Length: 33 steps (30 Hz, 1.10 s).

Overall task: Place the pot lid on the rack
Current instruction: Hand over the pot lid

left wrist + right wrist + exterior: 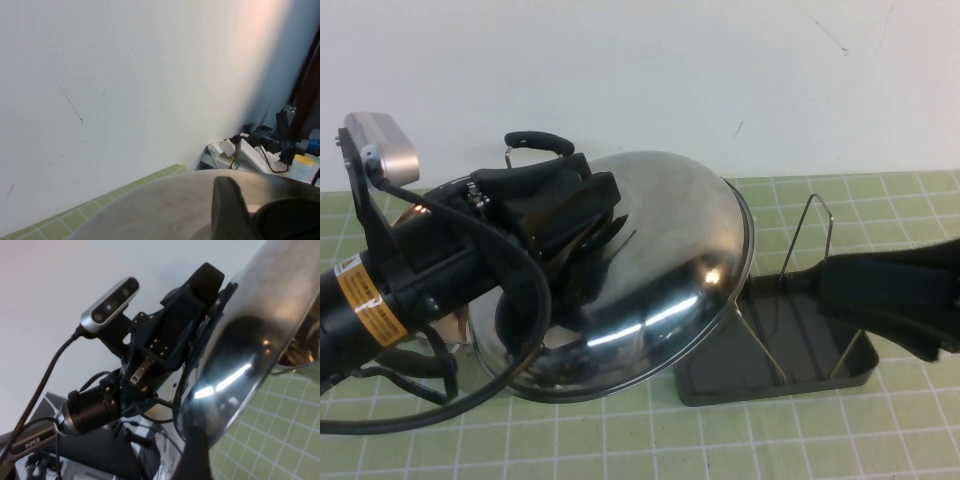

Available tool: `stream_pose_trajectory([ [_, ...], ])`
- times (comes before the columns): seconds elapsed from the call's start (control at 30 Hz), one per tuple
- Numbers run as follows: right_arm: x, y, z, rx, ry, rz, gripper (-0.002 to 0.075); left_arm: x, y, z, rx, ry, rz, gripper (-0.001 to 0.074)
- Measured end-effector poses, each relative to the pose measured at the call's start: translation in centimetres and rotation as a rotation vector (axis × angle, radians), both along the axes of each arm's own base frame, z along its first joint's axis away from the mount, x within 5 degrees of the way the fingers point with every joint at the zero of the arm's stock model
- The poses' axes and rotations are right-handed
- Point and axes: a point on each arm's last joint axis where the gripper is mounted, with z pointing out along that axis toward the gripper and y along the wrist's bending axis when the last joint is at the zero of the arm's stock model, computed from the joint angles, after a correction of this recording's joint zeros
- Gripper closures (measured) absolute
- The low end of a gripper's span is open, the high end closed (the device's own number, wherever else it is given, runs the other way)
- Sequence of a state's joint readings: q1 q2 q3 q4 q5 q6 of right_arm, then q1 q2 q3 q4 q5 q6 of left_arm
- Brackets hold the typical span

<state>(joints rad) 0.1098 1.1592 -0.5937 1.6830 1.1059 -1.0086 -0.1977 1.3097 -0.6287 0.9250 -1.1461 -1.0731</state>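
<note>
While right pincer (920, 345) hides its state, left pincer (582, 240) grips domed mirror-steel pot lid (660, 290).

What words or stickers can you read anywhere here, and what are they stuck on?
"PIPER": white letters on the dark left arm, seen in the right wrist view.
Orange-yellow warning sticker on the left arm: print too small to read.
Nothing readable on the pot lid, the rack or the pot handle.
The left claw is at the lid's knob, closed on it as far as shows; the right claw is over the rack.
</note>
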Motion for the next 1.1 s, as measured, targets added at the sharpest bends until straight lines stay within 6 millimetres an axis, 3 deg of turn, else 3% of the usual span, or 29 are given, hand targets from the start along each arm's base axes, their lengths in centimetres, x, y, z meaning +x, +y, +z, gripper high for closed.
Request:
stream_pose_trajectory([
  [0.5, 6.2, 7.0, 1.3, -0.044, -0.079, 0.175, 0.0189, 0.0, 0.0, 0.1, 0.0, -0.011, 0.008, 0.0426],
  [0.57, 6.5, 7.7, 1.5, -0.053, -0.136, 0.197, 0.0249, 0.1, 0.1, 0.1, -0.005, -0.01, 0.011, 0.0426],
  [0.7, 6.6, 8.8, 2.7, -0.049, -0.254, 0.228, 0.0477, 0.1, 0.1, 0.2, -0.031, 0.016, 0.014, 0.0425],
  [0.83, 6.3, 9.4, 3.6, -0.039, -0.309, 0.254, 0.0627, 0.2, 0.3, 0.3, -0.062, 0.036, 0.022, 0.0405],
  [0.97, 6.5, 9.5, 3.6, -0.07, -0.347, 0.24, 0.0656, 0.3, 0.3, 0.2, -0.048, 0.041, 0.022, 0.031],
  [1.1, 6.6, 9.5, 3.6, -0.085, -0.383, 0.232, 0.0656, 0.2, 0.2, 0.2, -0.047, 0.041, 0.02, 0.0284],
])
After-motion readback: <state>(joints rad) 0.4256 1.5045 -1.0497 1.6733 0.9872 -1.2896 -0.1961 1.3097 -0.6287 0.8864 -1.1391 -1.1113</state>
